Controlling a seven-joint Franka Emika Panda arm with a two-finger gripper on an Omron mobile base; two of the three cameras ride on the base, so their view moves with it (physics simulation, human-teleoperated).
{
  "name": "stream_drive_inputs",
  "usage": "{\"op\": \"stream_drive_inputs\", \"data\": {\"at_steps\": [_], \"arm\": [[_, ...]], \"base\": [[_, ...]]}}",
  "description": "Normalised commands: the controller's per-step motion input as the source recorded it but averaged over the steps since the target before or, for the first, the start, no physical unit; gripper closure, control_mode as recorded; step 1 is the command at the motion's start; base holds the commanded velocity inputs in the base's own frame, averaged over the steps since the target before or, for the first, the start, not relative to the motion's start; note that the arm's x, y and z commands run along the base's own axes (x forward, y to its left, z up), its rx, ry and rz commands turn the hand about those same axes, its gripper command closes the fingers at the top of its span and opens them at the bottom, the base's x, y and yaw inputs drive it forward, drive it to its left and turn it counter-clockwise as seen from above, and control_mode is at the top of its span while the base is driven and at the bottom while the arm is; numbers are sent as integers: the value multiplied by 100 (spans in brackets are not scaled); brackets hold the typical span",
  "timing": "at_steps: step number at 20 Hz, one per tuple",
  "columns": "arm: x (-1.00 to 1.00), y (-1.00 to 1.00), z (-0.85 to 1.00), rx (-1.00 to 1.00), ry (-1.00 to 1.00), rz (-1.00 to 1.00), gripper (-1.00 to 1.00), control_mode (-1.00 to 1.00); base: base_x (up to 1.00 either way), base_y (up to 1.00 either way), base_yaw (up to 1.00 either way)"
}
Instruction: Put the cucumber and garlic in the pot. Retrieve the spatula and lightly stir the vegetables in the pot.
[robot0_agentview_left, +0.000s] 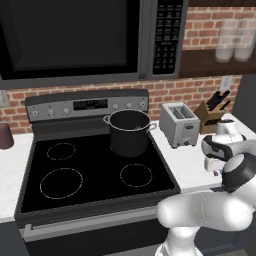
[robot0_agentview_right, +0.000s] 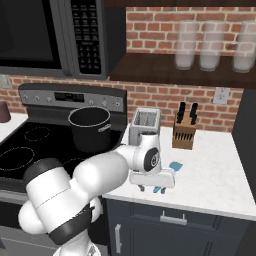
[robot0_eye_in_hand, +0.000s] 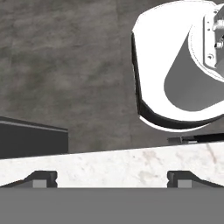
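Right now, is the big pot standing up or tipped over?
Standing up. The pot sits flat on the stove's back right burner, round rim on top and opening facing up in both base views.

A deep dark-grey pot (robot0_agentview_left: 129, 132) with a lighter metal rim and two small loop handles stands upright on the stove's back right burner.
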Motion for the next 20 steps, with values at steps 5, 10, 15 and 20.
{"op": "stream_drive_inputs", "data": {"at_steps": [5, 10, 15, 20], "arm": [[35, -9, -9, 0, -6, 0, -100, -100], [21, -6, -27, 0, -3, 0, -100, -100], [7, -11, -39, 0, -1, 0, -100, -100], [0, -24, -27, 1, -2, 0, -100, -100]], "base": [[0, 0, 0], [0, 0, 0], [0, 0, 0], [0, 0, 0]]}}
